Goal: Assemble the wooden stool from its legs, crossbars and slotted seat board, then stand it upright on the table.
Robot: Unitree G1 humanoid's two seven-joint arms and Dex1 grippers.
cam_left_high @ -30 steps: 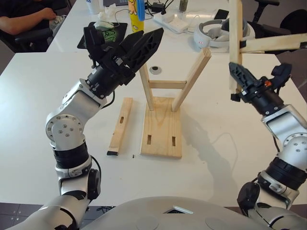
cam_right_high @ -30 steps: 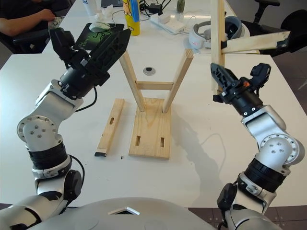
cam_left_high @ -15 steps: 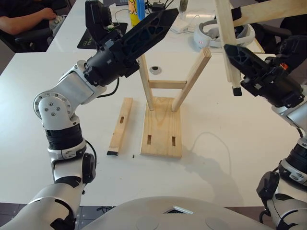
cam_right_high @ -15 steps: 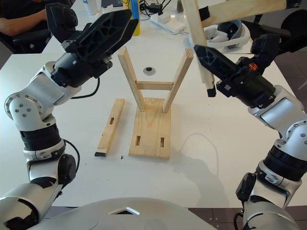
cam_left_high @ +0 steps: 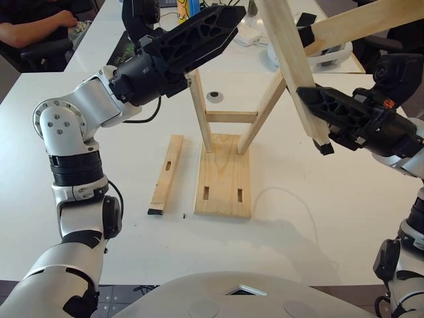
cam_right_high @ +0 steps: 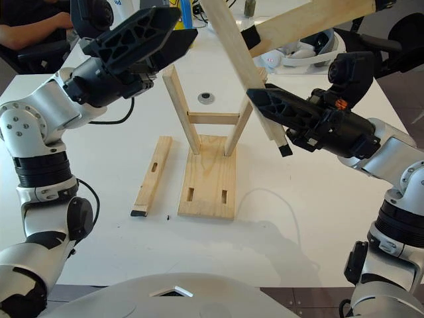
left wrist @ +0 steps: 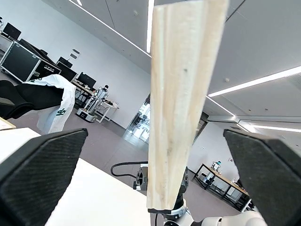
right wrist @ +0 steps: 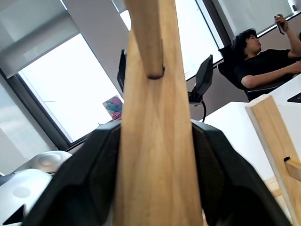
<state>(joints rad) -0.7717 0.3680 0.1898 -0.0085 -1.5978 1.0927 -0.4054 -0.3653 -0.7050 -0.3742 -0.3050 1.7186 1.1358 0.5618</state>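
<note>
The slotted seat board [cam_left_high: 223, 173] lies flat mid-table. A leg frame stands in its far end: two splayed legs [cam_left_high: 201, 114] joined by a crossbar [cam_left_high: 230, 116]. A loose slotted crossbar [cam_left_high: 166, 173] lies just left of the board. My right gripper [cam_left_high: 306, 101] is shut on a second leg frame [cam_left_high: 291, 73], held tilted in the air above and right of the standing frame, its black-tipped end pointing down. In the right wrist view that leg [right wrist: 160, 141] sits between both fingers. My left gripper [cam_left_high: 228, 20] is open, raised above the left standing leg, fingers [left wrist: 42, 174] wide apart.
A round table grommet [cam_left_high: 214, 97] lies behind the board. The back table holds a yellow bottle [cam_left_high: 189, 13], a white headset [cam_right_high: 311, 50], a dark mouse pad [cam_right_high: 132, 40] and a power strip. The near half of the table in front of the board is bare white surface.
My right arm swung the held leg frame left and up, toward the standing frame. My left gripper rose and moved right, from beside the left standing leg to above it.
</note>
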